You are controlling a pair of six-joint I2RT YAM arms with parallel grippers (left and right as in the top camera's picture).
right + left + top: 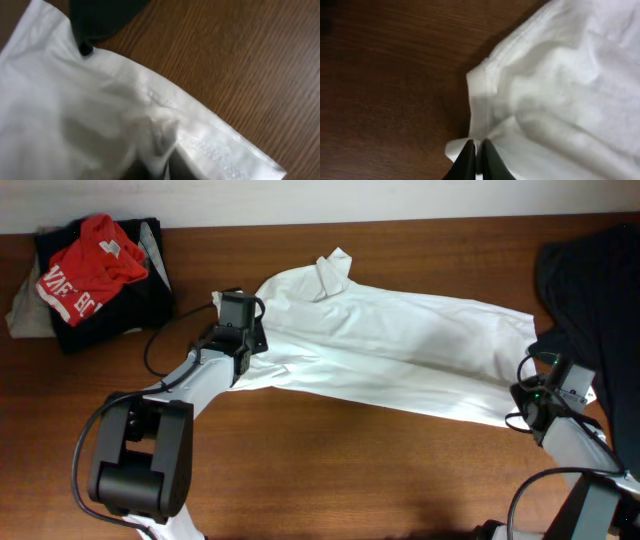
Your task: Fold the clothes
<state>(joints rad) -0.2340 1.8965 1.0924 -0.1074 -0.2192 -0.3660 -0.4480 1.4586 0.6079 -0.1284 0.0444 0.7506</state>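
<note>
The white shirt [400, 350] lies folded into a long band across the table, its sleeve [335, 270] sticking out at the back left. At the band's left end my left gripper [250, 320] has its dark fingers almost together on a corner of the shirt [560, 85]; the left wrist view shows that gripper [476, 145] with a sliver of white cloth between the tips. My right gripper [528, 385] is at the right end. In the right wrist view the shirt's [75, 100] hem is puckered up between that gripper's [167, 160] fingers.
A red garment with white lettering [90, 265] lies on a black one [110, 315] at the back left corner. A large black garment [590, 290] covers the right edge, its tip [100, 17] just beyond the shirt's hem. Bare wood runs along the front.
</note>
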